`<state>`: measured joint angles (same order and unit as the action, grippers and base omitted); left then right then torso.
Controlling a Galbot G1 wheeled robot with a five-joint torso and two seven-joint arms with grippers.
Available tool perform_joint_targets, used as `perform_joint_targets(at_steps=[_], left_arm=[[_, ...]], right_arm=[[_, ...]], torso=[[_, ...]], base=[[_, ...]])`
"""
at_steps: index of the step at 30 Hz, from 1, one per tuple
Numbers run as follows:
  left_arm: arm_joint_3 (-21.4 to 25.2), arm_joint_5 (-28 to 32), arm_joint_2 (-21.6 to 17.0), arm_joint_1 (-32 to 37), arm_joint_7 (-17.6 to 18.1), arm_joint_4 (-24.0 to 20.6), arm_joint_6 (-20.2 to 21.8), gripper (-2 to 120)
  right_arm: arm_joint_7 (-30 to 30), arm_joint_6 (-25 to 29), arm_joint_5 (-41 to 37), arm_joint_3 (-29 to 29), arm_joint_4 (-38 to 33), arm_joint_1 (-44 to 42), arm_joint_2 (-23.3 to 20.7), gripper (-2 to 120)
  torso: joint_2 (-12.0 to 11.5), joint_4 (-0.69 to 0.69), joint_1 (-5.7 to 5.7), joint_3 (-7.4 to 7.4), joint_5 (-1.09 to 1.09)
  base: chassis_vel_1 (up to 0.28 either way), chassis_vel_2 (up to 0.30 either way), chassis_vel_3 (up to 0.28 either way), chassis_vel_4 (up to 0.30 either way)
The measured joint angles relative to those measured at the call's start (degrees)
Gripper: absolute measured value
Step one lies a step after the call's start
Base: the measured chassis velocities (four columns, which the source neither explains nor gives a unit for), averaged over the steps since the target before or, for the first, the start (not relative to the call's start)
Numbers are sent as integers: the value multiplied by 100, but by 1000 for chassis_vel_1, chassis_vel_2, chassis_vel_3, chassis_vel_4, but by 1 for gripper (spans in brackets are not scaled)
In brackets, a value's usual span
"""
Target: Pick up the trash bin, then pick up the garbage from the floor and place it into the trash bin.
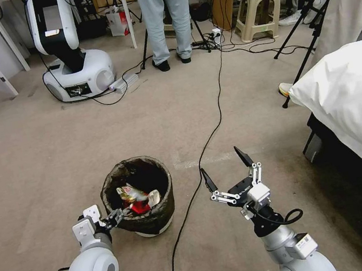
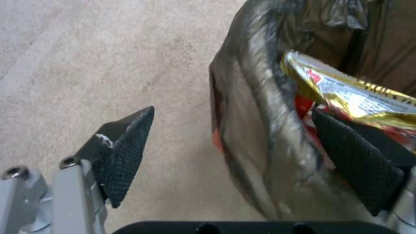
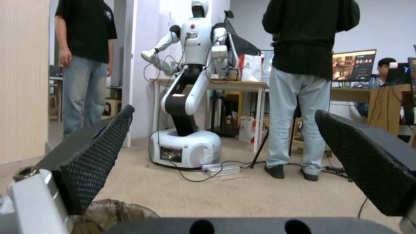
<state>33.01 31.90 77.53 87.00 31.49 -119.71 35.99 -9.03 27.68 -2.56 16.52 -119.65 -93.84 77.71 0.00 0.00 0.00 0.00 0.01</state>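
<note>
The trash bin (image 1: 158, 221), a white bucket with a dark crinkly bag folded over its rim, stands on the beige carpet just ahead of me. Garbage (image 1: 135, 197) lies inside it: a gold-yellow wrapper (image 2: 355, 94), red scraps and a white tissue. My left gripper (image 1: 117, 218) is at the bin's near-left rim (image 2: 260, 123), open, with one finger outside the wall and the other inside against the wrappers. To the bin's right, my right gripper (image 1: 220, 160) hovers above the floor, open and empty. The bin's rim (image 3: 113, 210) also appears in the right wrist view, below that gripper (image 3: 224, 112).
A black cable (image 1: 216, 125) runs across the carpet between the bin and my right arm. A bed with a white cover (image 1: 353, 94) fills the right side. Another robot (image 1: 74, 65), a standing person (image 1: 167, 18), a stool (image 1: 258, 8) and tripod legs are farther back.
</note>
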Motion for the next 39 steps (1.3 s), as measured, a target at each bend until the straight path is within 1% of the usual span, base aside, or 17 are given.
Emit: perform_joint_targets(at_steps=[17,18,19,20,22,23,24,25,26,27,28,29,30,31,33,34,39], left_arm=[[-39,10,2,-50,40,-129,4,93],[-58,-78,7,-20,27,-163,-108,93],[-94,-291,20,31,-90,-225,-399,95],[-94,-291,20,31,-90,-225,-399,95],[-179,-799,47,144,-331,-421,-1012,97],[-179,-799,47,144,-331,-421,-1012,97],[-215,-1118,65,193,-454,-484,-1334,97],[-272,-1748,101,283,-672,-543,-1850,99],[-305,-2057,125,339,-766,-556,-2091,99],[-305,-2057,125,339,-766,-556,-2091,99],[-359,-2458,159,432,-888,-559,-2441,100],[-393,-2686,178,494,-968,-557,-2666,100],[-455,-3030,198,615,-1130,-512,-3113,100],[-455,-3030,198,615,-1130,-512,-3113,100],[-580,-3331,211,793,-1366,-390,-3749,100],[-623,-3394,220,840,-1457,-329,-3947,100],[-691,-3607,276,844,-1599,-141,-4255,100]], right_arm=[[-17,26,45,-49,7,-23,14,100],[-6,27,56,-47,7,-23,23,100],[83,27,93,-47,18,-16,48,100],[83,27,93,-47,18,-16,48,100],[404,-43,149,-46,18,2,98,100],[404,-43,149,-46,18,2,98,100],[526,-102,156,-40,5,2,114,100],[686,-188,179,-16,-25,2,134,100],[755,-233,204,-3,-31,2,140,100],[755,-233,204,-3,-31,2,140,100],[875,-314,250,20,-42,1,149,100],[963,-371,278,33,-52,2,158,100],[1115,-484,311,50,-64,1,181,100],[1115,-484,311,50,-64,1,181,100],[1358,-643,386,83,-68,18,257,100],[1407,-676,422,95,-68,25,288,100],[1534,-761,530,100,-67,32,382,100]], torso=[[0,0,0,0,-1],[0,0,0,0,-2],[0,0,0,0,-2],[0,0,0,0,-2],[0,0,0,0,-2],[0,0,0,0,-2],[0,0,0,0,0],[0,-1,0,0,0],[0,0,0,0,0],[0,0,0,0,0],[0,0,0,0,0],[0,0,0,0,-1],[0,-1,0,0,0],[0,-1,0,0,0],[0,0,0,0,-2],[0,0,0,0,-1],[0,0,0,0,-2]], base=[[0,0,0,0],[0,0,0,0],[0,0,0,0],[0,0,0,0],[0,0,0,0],[0,0,0,0],[0,0,0,0],[0,0,0,0],[0,0,0,0],[0,0,0,0],[0,0,0,0],[0,0,0,0],[0,0,0,0],[0,0,0,0],[0,0,0,0],[0,0,0,0],[0,0,0,0]])
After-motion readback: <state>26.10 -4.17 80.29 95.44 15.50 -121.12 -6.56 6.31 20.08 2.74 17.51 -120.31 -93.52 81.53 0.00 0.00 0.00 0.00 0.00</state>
